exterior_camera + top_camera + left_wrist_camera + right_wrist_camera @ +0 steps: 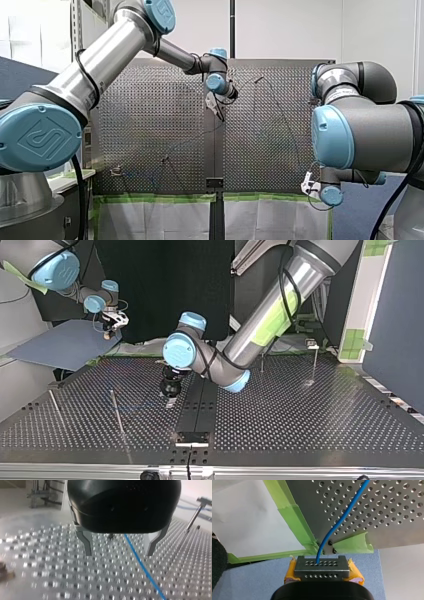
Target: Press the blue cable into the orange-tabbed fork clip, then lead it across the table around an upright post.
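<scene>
The blue cable [140,562] lies on the perforated table [50,580] and passes under the gap between my left gripper's [119,552] metal fingers [86,545], which stand open just above the plate with nothing held. In the top view that left gripper [170,396] hangs left of the black centre rail. My right gripper [318,563], with yellow pads [290,573], is shut on the blue cable [342,517] just off the table's taped corner. In the front view my right gripper [310,185] hangs at the lower right. I cannot pick out the orange-tabbed clip for sure.
Thin upright posts [116,412] [55,407] stand at the top view's left, and two more [314,365] [261,362] at its right. A black rail [197,410] crosses the table's middle. Green tape [294,517] lines the table edge above a blue board [257,580].
</scene>
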Tool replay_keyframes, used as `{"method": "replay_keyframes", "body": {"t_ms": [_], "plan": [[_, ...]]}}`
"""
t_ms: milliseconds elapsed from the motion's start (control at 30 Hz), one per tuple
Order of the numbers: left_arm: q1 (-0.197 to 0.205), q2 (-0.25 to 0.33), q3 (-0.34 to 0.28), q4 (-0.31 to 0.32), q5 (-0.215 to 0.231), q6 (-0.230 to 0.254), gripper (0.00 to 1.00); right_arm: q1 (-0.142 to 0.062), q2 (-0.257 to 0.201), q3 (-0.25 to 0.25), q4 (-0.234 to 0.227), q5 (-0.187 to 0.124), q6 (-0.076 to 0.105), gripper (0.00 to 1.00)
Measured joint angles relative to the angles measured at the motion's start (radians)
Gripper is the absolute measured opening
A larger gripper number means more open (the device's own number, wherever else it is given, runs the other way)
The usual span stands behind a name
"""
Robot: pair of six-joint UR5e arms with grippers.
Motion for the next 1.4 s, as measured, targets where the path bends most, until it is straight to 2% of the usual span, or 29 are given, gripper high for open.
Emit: {"method": "replay_keyframes", "body": {"t_ms": [333,600,800,1400], "plan": [[-0.03,0.075,-0.075,-0.056,0.071,0.073,1.0,0.003,0.0,-0.005,0.0,0.0,-0.012,0.0],[-0.035,0.141,-0.141,-0.122,0.038,0.139,1.0,0.005,0.0,-0.008,0.003,-0.002,-0.022,0.0],[-0.036,0.19,-0.178,-0.166,0.053,0.188,1.0,0.006,0.0,-0.008,0.006,-0.004,-0.021,0.0],[-0.056,0.337,-0.052,-0.25,0.177,0.345,1.0,0.01,0.001,-0.008,0.007,-0.02,-0.017,0.0]]}}
